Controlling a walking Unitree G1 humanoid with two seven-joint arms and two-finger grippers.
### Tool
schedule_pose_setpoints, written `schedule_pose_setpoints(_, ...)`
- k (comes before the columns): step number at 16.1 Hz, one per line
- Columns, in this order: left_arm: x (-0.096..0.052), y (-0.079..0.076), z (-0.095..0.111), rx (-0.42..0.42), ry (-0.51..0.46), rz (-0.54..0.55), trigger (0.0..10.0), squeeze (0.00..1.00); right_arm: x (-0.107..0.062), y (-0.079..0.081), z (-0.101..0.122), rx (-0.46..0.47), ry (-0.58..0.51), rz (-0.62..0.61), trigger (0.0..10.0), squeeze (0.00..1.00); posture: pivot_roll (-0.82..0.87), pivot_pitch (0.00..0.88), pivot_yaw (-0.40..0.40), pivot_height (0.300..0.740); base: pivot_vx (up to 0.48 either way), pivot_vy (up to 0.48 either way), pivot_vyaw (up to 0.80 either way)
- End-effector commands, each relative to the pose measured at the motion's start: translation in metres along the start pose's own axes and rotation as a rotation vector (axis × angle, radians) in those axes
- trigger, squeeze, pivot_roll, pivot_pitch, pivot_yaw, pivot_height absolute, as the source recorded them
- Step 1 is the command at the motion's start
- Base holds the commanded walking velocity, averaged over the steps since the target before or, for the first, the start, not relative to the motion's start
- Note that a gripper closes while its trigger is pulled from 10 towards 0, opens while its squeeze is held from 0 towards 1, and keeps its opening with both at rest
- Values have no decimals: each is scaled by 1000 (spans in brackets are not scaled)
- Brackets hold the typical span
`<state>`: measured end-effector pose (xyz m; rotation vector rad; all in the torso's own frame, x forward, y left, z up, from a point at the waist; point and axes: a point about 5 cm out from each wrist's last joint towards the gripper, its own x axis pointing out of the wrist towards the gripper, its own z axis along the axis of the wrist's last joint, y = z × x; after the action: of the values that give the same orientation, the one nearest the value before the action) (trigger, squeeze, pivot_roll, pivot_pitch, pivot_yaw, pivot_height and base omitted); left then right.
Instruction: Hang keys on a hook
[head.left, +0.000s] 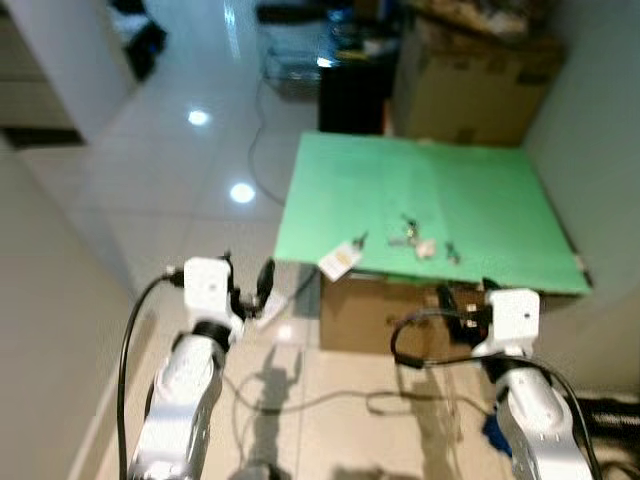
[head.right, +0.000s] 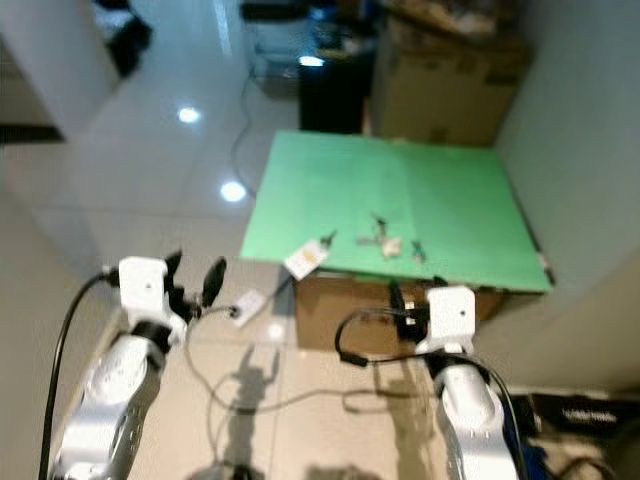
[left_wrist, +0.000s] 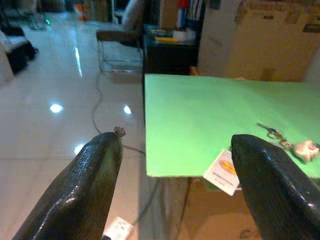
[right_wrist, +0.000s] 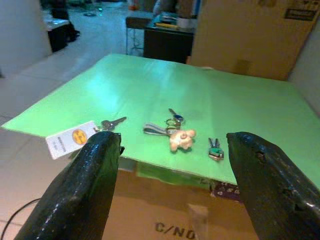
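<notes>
Three sets of keys lie near the front edge of a green tabletop (head.left: 420, 180) resting on a cardboard box (right_wrist: 165, 210): a key with a white tag (right_wrist: 70, 139) overhanging the edge, a bunch with a pale animal charm (right_wrist: 181, 139), and a small green-capped key (right_wrist: 215, 149). Both hands hover short of the tabletop, fingers spread and empty. The right hand (head.left: 465, 300) is nearer, with the charm bunch straight ahead between its fingers. The left hand (head.left: 245, 285) sits off the tabletop's left corner.
</notes>
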<state>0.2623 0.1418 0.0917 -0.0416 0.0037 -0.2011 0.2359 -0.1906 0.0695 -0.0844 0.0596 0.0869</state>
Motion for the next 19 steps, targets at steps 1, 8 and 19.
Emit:
schedule_pose_setpoints(1, 2, -5, -2, 10, 11, -21, 10000, 0, -3, -5, -4, 5, 17, -23, 10000, 31, -207, 81, -5, 740, 0, 0, 0)
schedule_pose_setpoints(8, 3, -8, -3, -24, 8, -36, 10000, 0, 3, -6, -9, -1, 49, -37, 10000, 0, -204, 64, -3, 740, 480, 0, 0)
schedule_pose_setpoints(19, 6, -16, -6, -32, 8, -86, 10000, 0, 5, -5, -10, -9, 46, -30, 10000, 0, -213, 61, 0, 740, 480, 0, 0)
